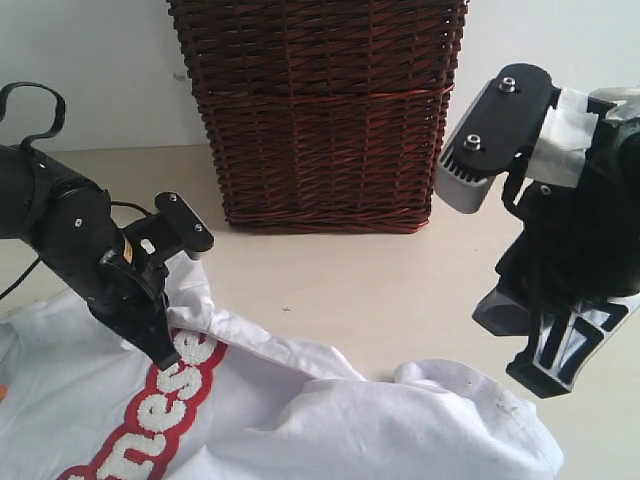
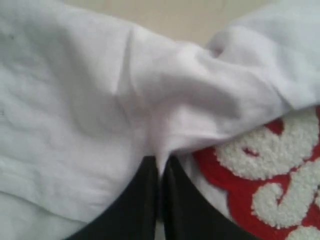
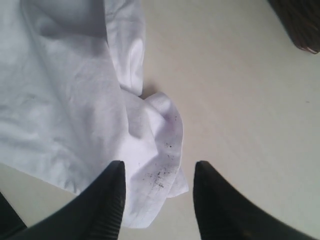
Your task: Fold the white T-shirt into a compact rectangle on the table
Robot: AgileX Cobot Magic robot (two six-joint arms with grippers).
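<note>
Shirt (image 1: 300,410) lies rumpled on the surface (image 1: 380,290); left claw (image 2: 160,161) pinches a fold beside the lettering (image 2: 270,170), likely to lift it, while right claw (image 3: 159,170) hangs spread over a corner, ready to grab.

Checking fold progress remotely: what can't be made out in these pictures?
- white T-shirt: parts cut off by the exterior view's bottom and left edges.
- Chest lettering: partly cut off, partly behind the left gripper; unreadable.
- wicker basket: inside hidden, top beyond the exterior view's upper edge.
</note>
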